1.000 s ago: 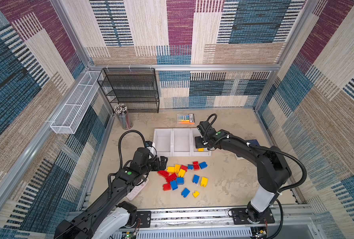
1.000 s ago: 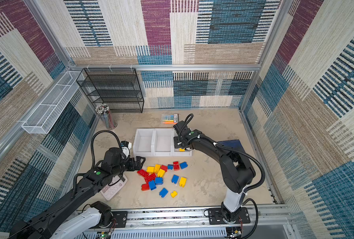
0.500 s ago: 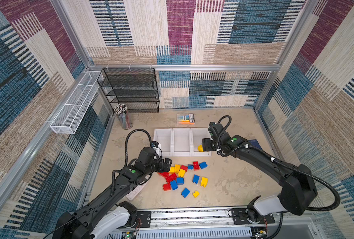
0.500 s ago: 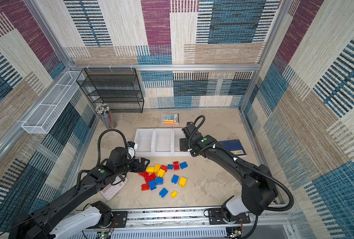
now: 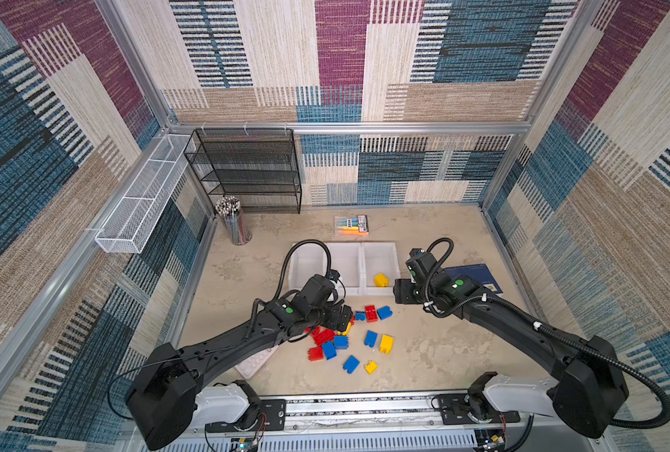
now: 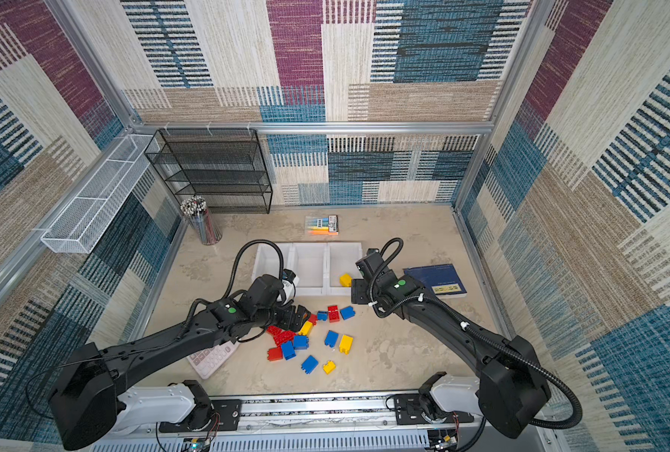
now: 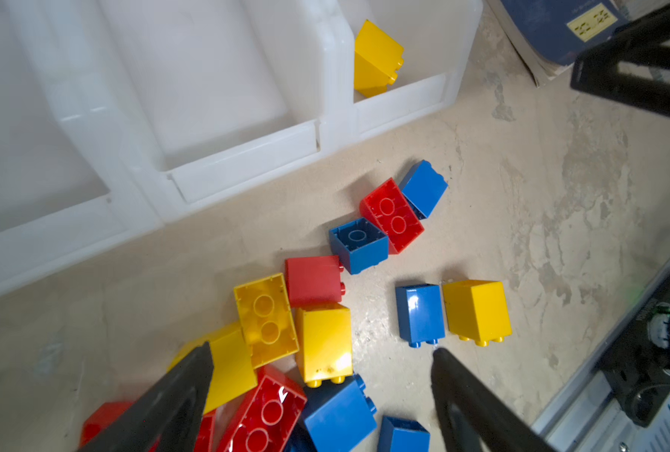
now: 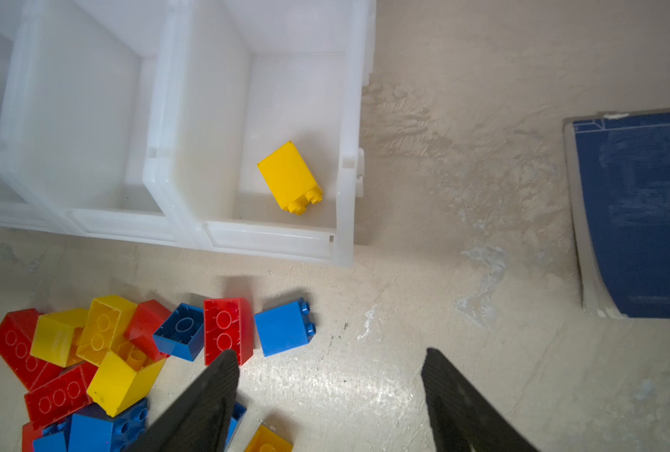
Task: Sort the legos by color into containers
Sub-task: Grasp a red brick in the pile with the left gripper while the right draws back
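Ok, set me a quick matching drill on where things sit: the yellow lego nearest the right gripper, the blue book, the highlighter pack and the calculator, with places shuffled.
Things:
1. yellow lego nearest the right gripper
2. blue book
3. highlighter pack
4. calculator

Places:
A. behind the containers
B. partly under the left arm
C. inside the rightmost container
D. on the table, right of the containers

Pairs: 1-C, 2-D, 3-A, 4-B

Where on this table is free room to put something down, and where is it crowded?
Free: the table between the legos and the blue book, and between the containers and the pencil cup. Crowded: around the legos.
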Available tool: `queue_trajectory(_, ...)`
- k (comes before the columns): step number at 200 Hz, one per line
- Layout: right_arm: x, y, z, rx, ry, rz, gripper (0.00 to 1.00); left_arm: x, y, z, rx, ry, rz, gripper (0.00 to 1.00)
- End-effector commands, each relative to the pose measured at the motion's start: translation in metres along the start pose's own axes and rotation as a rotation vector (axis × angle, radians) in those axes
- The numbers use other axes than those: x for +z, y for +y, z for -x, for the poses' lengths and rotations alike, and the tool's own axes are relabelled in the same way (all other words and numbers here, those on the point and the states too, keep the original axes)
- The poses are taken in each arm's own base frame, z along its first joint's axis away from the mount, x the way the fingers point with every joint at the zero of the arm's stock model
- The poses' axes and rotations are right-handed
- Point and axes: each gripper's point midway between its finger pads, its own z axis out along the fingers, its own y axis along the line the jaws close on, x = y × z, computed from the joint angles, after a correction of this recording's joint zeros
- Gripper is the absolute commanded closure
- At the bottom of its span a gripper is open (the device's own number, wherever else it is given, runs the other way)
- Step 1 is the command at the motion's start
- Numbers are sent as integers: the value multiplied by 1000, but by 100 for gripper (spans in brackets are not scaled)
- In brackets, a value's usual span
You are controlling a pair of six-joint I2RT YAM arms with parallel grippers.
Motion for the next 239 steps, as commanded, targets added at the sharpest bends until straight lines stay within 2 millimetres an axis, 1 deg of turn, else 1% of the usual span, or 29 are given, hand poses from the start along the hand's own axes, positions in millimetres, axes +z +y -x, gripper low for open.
queue_trajectory(1,-2,-2,-3,25,1,-2,23,11,-6,-1,6,32,12,12)
queue_trajectory(22,-2,-3,-5,36,6,1,23,22,-14,-5,14,65,11,15)
queue_trajectory(42,-2,-4,-8,42,7,1,23,27,-16,-10,34,95,29,18)
queue_trajectory(73,-2,-4,-9,47,9,3,23,29,-11,-17,61,140,72,26)
queue_trajectory(88,-2,-5,-10,47,10,2,23,30,-8,-20,70,151,89,27)
queue_trajectory(134,0,-4,-11,41,18,4,23,36,-16,-11,103,159,70,29)
queue_trajectory(168,0,-5,-12,41,20,-2,23,48,-27,-4,128,166,30,29)
queue_trajectory(194,-2,-6,-11,42,18,-7,23,56,-37,6,162,166,13,29)
queue_trajectory(219,-4,-8,-11,48,13,-12,23,66,-44,19,187,162,6,29)
queue_trajectory(239,-6,-11,-13,57,10,-18,23,77,-50,23,192,183,-6,30)
